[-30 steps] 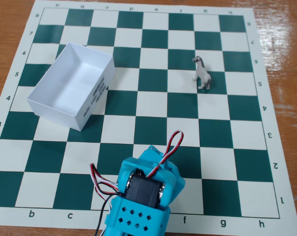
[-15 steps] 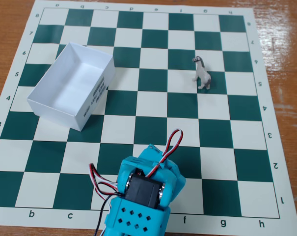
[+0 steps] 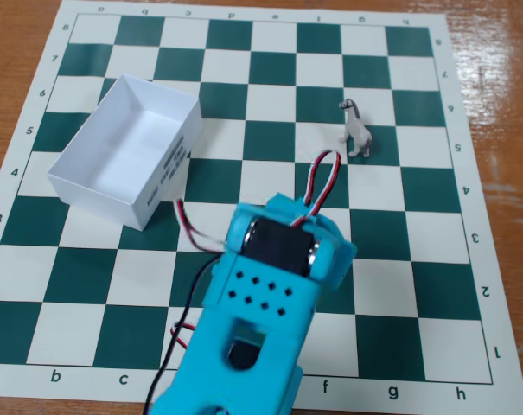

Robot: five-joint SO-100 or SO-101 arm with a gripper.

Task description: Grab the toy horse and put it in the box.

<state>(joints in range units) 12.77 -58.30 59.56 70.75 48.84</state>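
Right of board centre, toy horse (image 3: 355,129) stands upright on its legs, free, nothing touching it. Box (image 3: 125,150) sits open-topped well apart at left, angled across several squares, empty, likely ready to receive. Turquoise arm (image 3: 265,303) rises from bottom edge, between them; hand hidden beneath it, grip state cannot be told. Green-white chessboard mat (image 3: 244,164) lies on wooden desk (image 3: 503,69).

Turquoise 3D-printed plastic arm (image 3: 261,320) with a grid of small diamond-shaped vent holes, a black servo motor (image 3: 283,246) with silver metal ends set in its housing, and looping red, white and black cables (image 3: 322,181).
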